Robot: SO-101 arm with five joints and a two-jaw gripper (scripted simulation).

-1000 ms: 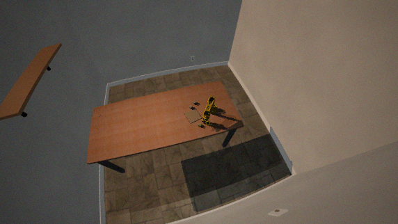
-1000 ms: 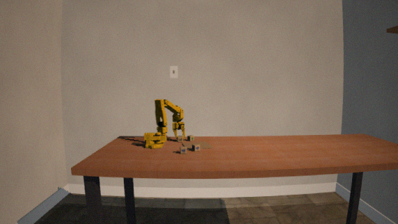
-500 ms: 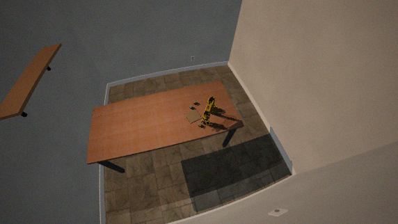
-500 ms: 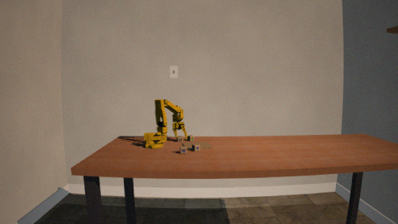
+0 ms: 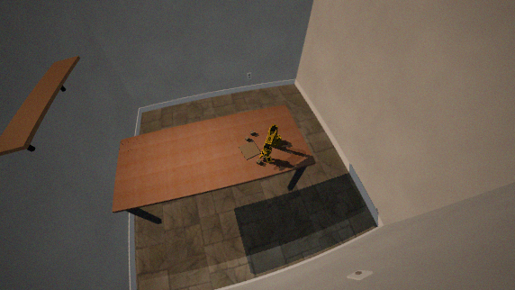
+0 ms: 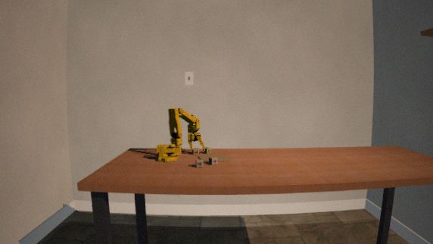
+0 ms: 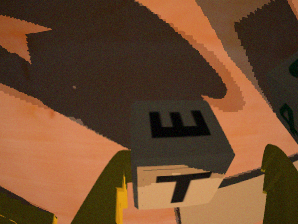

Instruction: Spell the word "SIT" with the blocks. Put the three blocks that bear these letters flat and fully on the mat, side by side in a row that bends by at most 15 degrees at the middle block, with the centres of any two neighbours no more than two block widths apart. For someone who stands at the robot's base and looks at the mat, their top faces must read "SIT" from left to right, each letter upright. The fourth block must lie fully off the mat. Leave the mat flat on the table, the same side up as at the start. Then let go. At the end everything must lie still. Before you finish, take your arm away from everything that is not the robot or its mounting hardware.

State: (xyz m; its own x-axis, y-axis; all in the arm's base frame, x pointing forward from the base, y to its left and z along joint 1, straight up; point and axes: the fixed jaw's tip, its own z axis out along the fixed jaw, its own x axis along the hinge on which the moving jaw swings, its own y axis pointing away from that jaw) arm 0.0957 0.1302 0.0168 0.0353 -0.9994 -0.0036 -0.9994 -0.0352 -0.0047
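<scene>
The small yellow arm (image 6: 178, 125) rises straight up from its base near the table's end, bends sharply at the elbow, and slopes down so the wrist hangs with the hand (image 6: 197, 145) pointing at the table. Seen from the wrist, the two yellow fingers stand parted, one low on the left and the other at the right edge. The right finger shows a clear gap to what lies between them, so the hand is gripping nothing.
</scene>
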